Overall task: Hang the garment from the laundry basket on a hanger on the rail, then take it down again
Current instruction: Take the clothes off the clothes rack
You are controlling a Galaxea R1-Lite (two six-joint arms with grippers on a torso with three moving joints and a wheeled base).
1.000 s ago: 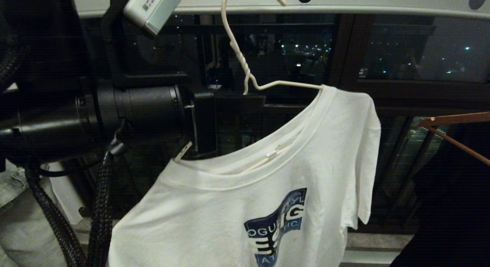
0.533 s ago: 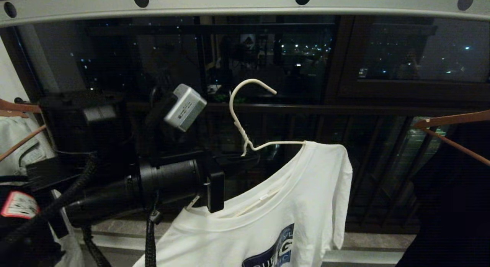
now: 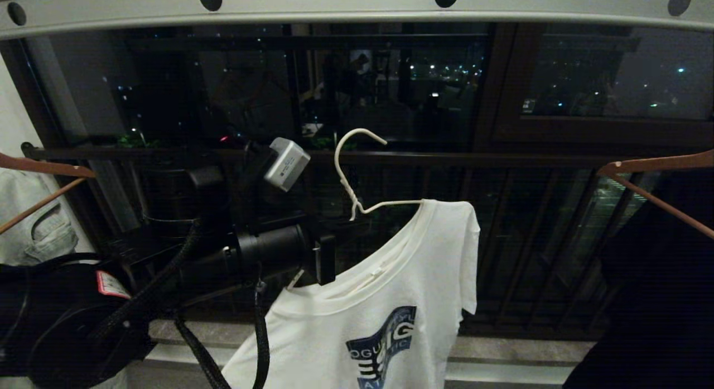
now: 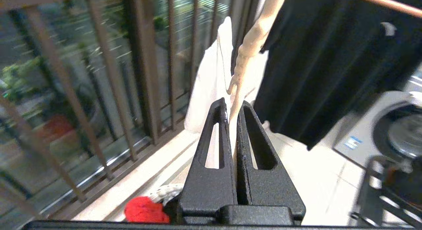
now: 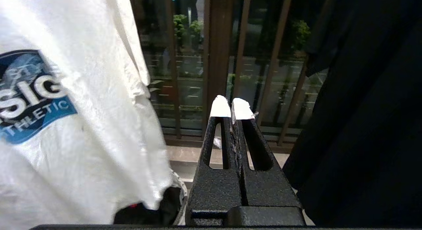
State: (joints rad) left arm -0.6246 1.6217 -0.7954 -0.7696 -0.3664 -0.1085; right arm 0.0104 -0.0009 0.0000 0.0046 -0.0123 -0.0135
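one tool does the work: the left tool (image 3: 340, 238) is clamped on the hanger (image 3: 357, 179) just below its twisted neck, fingers (image 4: 217, 137) pinched almost together with only the thin cream wire between them. gripping there, at the neck, probably keeps the hanger from swinging and leaves the hook free to clear the bar.

the hanger's hook hangs in open air, well below the rail (image 3: 357, 6), touching nothing, so the tool alone carries the load. the garment (image 3: 385, 305) is on the hanger but lopsided: one shoulder sits high on the wire arm, while the other side droops low under the tool, the neckline slanting across. that tilt looks like the result of holding off-centre, with the shirt's weight pulling down on one side.

judging by the hook being off the rail, this reads as the take-down half of the task; the laundry basket is only partly in view.

the right tool (image 5: 230, 108) is shut on nothing, parked low beside the shirt's hem, near a black garment (image 3: 658, 277) on a brown wooden hanger (image 3: 652, 171). a pale denim piece (image 3: 33, 227) hangs far left.
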